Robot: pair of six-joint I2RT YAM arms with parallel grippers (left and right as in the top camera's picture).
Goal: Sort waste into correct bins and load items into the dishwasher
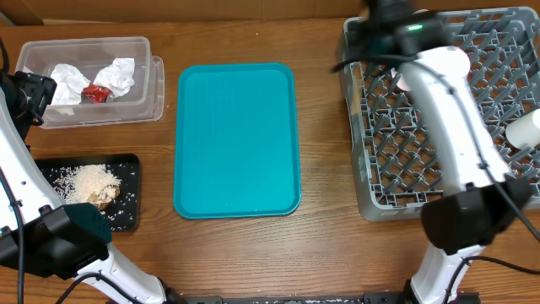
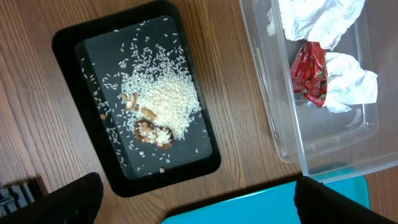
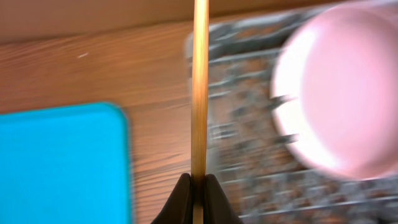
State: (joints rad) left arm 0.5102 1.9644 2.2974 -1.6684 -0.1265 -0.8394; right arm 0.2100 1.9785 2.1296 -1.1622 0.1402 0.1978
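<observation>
Rack (image 1: 405,169) is hovered over by right gripper (image 3: 198,186), clenched on a thin tan strip (image 3: 199,93), presumably for slotting in; left gripper (image 2: 199,208) is spread, empty.

No words, numbers or signs can be read in any of the pictures. The red wrapper (image 2: 310,78) in the clear tub (image 2: 323,146) has some tiny print on it, but it is too small and crumpled to make out.
</observation>
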